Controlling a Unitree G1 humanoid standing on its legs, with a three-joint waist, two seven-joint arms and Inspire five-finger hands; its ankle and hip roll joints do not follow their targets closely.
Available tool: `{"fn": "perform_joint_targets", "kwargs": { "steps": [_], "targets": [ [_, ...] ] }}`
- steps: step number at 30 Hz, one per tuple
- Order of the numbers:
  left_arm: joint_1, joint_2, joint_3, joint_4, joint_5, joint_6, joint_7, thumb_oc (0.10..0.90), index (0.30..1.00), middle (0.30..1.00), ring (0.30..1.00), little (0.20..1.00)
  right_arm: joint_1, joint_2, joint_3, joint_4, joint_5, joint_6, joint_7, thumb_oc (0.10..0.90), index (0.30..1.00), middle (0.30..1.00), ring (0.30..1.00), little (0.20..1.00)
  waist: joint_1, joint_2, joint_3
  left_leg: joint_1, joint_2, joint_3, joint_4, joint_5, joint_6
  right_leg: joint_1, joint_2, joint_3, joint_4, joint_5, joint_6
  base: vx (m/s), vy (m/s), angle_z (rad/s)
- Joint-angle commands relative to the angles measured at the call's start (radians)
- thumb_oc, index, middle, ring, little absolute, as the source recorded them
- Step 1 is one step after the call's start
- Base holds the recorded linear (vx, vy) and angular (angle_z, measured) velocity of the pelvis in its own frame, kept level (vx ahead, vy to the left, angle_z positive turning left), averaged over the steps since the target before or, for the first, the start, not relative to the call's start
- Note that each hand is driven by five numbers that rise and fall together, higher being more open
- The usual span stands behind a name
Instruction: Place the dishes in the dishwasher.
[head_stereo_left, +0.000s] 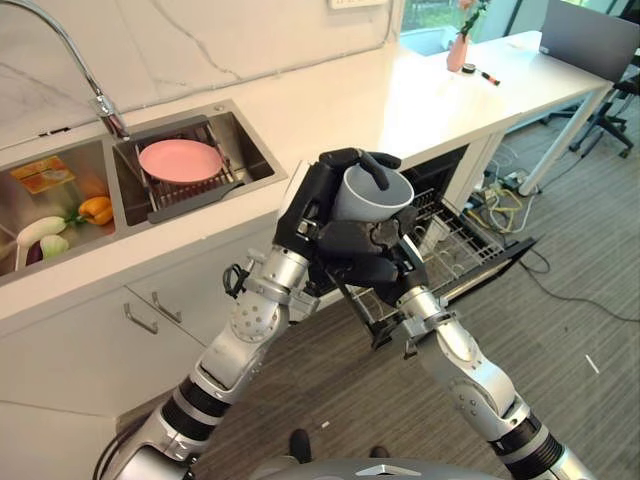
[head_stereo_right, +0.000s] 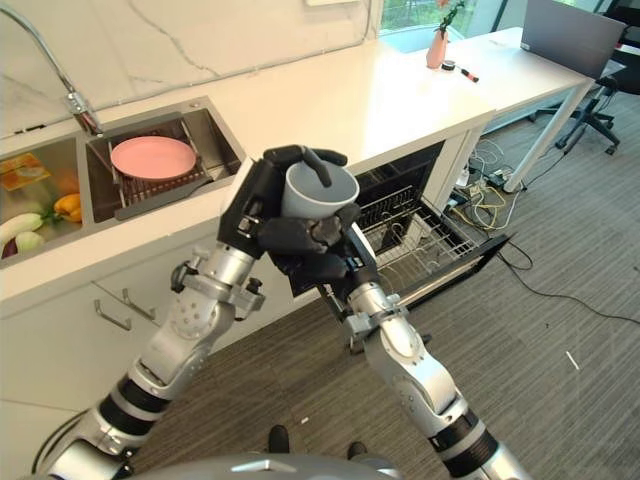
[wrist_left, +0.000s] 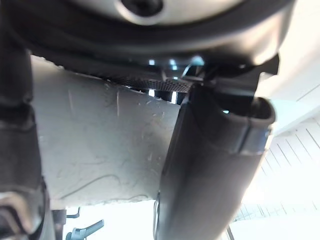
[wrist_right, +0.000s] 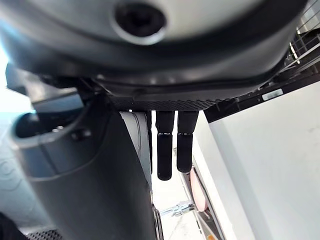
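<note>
Two hands: both dark hands meet around one grey round cup, held up in the air near the open dishwasher
Left hand: fingers curl round the cup from the left, with one finger hooked over the rim
Right hand: fingers reach under the cup and are still closing on its bottom
Cup: it stands upright, mouth up, and looks empty
Do it well: I think one hand should keep a firm hold before the other lets go, then the cup should go down slowly and be turned mouth down between the wires
Dishwasher rack: pulled-out wire basket on the right, just past the hands, no dishes that I can tell
Right sink: a pink round plate lies on a dark wire rack
Left sink: some vegetables and a small yellow packet
</note>
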Motion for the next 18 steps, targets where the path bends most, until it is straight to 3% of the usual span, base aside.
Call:
{"fn": "perform_joint_targets", "kwargs": {
  "steps": [1,9,10,11,18],
  "targets": [
    [-0.054,-0.090,-0.236,0.301,0.122,0.023,0.027,0.400,0.300,0.300,0.300,0.300,-0.219,0.167,-0.176,-0.219,-0.045,-0.290,-0.074,0.400,0.300,0.300,0.300,0.300,-0.017,-0.006,-0.053,0.088,0.030,0.020,0.005,-0.089,-0.047,-0.026,0.033,-0.005,0.011,0.015,0.041,0.01,0.015,0.11],
    [-0.024,-0.076,-0.173,0.287,0.089,0.004,0.079,0.400,0.300,0.300,0.300,0.300,-0.159,0.150,-0.211,-0.204,-0.096,-0.311,-0.117,0.400,0.300,0.300,0.300,0.300,-0.024,-0.001,-0.054,0.088,0.030,0.027,0.005,-0.093,-0.049,-0.029,0.030,-0.005,0.011,0.015,0.044,0.01,0.012,-0.07],
    [-0.018,-0.072,-0.168,0.281,0.082,0.004,0.080,0.538,0.507,0.507,0.507,0.507,-0.151,0.150,-0.219,-0.200,-0.094,-0.314,-0.125,0.400,0.300,0.300,0.300,0.300,-0.024,-0.001,-0.054,0.089,0.029,0.027,0.005,-0.093,-0.049,-0.029,0.031,-0.004,0.011,0.015,0.045,0.00,0.000,0.00],
    [-0.004,-0.066,-0.158,0.269,0.058,0.007,0.076,0.800,0.900,0.900,0.900,0.900,-0.138,0.157,-0.236,-0.197,-0.103,-0.318,-0.145,0.400,0.300,0.300,0.300,0.300,-0.023,-0.001,-0.055,0.089,0.030,0.027,0.005,-0.095,-0.048,-0.029,0.030,-0.005,0.011,0.014,0.045,0.00,0.000,0.00],
    [0.046,-0.041,-0.095,0.214,0.011,0.003,0.073,0.800,0.900,0.900,0.900,0.900,-0.094,0.136,-0.329,-0.192,-0.211,-0.311,-0.204,0.400,0.300,0.300,0.300,0.300,-0.025,-0.001,-0.056,0.093,0.030,0.025,0.005,-0.101,-0.048,-0.027,0.028,-0.009,0.011,0.011,0.047,0.00,0.000,0.00]
  ]
}}
